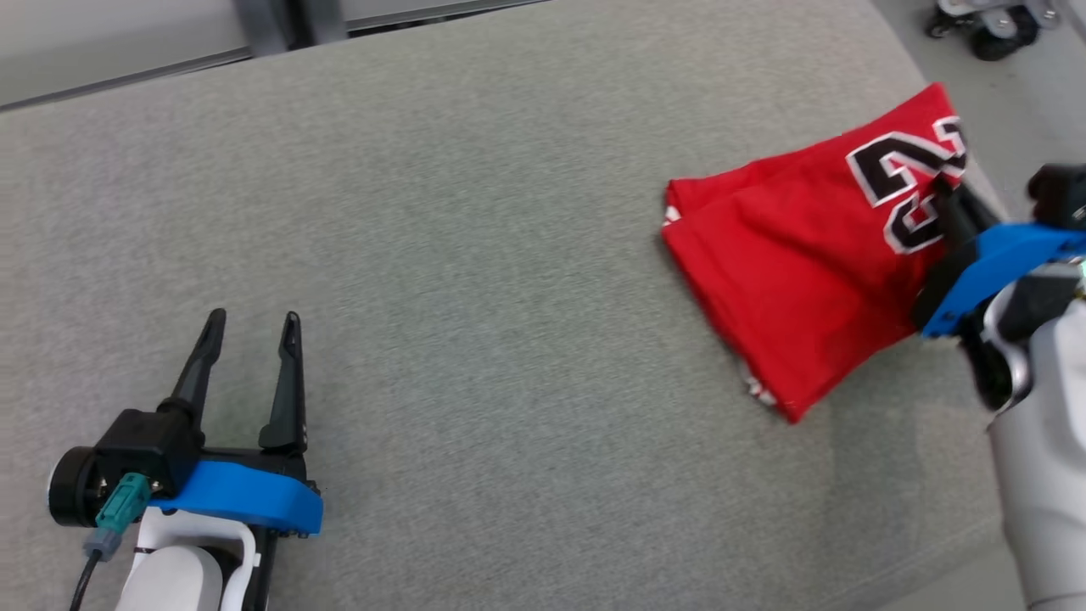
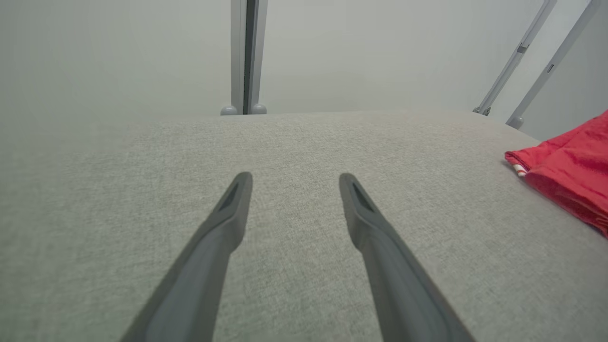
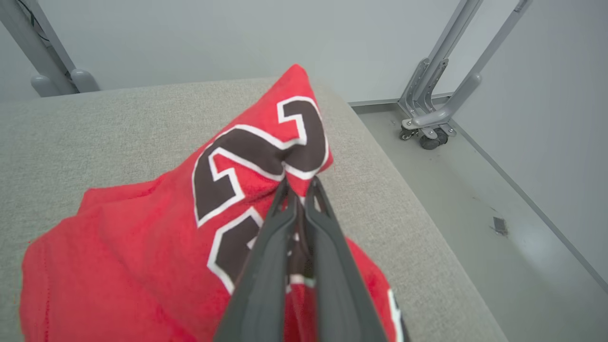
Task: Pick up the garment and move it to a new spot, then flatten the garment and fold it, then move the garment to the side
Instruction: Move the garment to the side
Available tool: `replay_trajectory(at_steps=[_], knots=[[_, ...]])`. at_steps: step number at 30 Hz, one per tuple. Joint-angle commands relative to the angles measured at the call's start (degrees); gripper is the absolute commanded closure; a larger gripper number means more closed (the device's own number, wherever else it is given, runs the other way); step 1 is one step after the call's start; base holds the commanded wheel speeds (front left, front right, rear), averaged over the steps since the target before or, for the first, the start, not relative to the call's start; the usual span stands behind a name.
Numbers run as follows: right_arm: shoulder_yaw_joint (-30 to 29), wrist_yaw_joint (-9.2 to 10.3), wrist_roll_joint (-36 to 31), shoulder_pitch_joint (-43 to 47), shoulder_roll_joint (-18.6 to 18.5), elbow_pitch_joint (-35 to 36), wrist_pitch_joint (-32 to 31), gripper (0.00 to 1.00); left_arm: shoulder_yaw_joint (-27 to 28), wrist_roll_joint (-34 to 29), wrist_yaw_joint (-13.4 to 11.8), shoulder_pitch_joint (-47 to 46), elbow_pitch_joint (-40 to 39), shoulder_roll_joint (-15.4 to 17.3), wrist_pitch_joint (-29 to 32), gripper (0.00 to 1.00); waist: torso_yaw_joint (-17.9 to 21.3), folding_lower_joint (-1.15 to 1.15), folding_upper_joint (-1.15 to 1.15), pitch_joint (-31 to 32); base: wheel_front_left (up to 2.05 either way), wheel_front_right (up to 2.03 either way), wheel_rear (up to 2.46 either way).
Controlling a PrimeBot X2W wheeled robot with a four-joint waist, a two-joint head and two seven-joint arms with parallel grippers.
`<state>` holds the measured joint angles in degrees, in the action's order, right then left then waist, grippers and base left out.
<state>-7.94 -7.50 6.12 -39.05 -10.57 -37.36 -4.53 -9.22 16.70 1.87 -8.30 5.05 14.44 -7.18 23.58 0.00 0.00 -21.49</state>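
Note:
The garment is a red jersey with black, white-edged numerals, folded into a thick wedge at the right of the grey padded table. My right gripper is shut on the garment's right edge, pinching the cloth at the numerals; in the right wrist view the right gripper has cloth bunched between the closed fingers and the fabric rises to a peak there. My left gripper rests low at the lower left, open, with nothing between its fingers. A red corner of the garment shows at the right of the left wrist view.
The table's right edge runs close beside the garment, with grey floor beyond it. A wheeled grey metal frame stands on the floor by the far wall. Upright grey posts stand behind the table's far edge.

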Motion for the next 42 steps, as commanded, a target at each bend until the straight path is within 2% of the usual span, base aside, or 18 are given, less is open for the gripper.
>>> replay_trajectory(at_steps=[1,3,11,12,13,15,19,29,37,42], knots=[[-0.8,0.01,0.7,-1.8,-1.2,-0.7,0.0,1.0,0.3,0.2,-0.3,0.1,-0.5,0.5,0.1,0.0,-1.5,0.0,0.0,-1.0,0.0,0.0,0.0],[-2.3,0.01,1.6,-3.3,-2.8,-2.3,0.0,1.0,0.4,0.3,-0.5,0.4,-0.8,0.7,0.3,0.0,-2.7,0.0,0.0,-1.3,0.0,0.0,0.0],[-8.4,0.01,-1.6,-5.6,-8.9,-6.7,2.6,1.0,0.3,0.5,-1.1,0.6,-2.2,0.9,0.3,0.0,-5.7,0.0,0.0,-2.5,0.0,0.0,0.0],[-9.2,0.01,-2.6,-5.5,-9.3,-7.0,3.5,0.63,0.3,0.5,-1.1,0.6,-2.2,0.9,0.3,0.0,-5.9,0.0,0.0,-2.6,0.0,0.0,0.0],[-9.2,0.01,-3.4,-5.2,-9.1,-7.3,4.2,0.0,0.2,0.6,-1.2,0.6,-2.2,0.9,0.2,0.0,-6.1,0.0,0.0,-2.6,0.0,0.0,0.0],[-10.2,0.01,-3.4,-5.4,-7.9,-8.0,5.7,0.0,0.2,0.8,-1.2,0.5,-1.9,0.9,0.0,0.0,-6.3,0.0,0.0,-2.6,0.0,0.0,0.0],[-8.7,0.01,-5.3,-5.7,-6.4,-8.7,8.8,0.0,0.0,0.9,-1.3,0.1,-1.5,0.6,-0.1,0.0,-6.4,0.0,0.0,-2.4,0.0,0.0,0.0],[-1.2,0.01,-4.8,-6.3,-3.4,-8.6,13.4,0.0,-0.5,1.9,-1.3,-0.4,0.4,-0.4,-1.8,0.0,-7.8,0.0,0.0,0.1,0.0,0.0,0.0],[1.5,0.01,-4.3,-0.2,-0.4,-5.2,17.5,0.0,0.1,4.2,-1.0,-0.5,5.7,-2.7,-4.7,0.0,-12.5,0.0,0.0,5.3,0.0,0.0,0.0],[0.3,0.01,-6.4,7.4,4.0,0.0,19.0,0.0,0.6,5.4,-1.0,0.7,9.7,-3.7,-6.3,0.0,-15.8,0.0,0.0,8.5,0.0,0.0,0.0]])
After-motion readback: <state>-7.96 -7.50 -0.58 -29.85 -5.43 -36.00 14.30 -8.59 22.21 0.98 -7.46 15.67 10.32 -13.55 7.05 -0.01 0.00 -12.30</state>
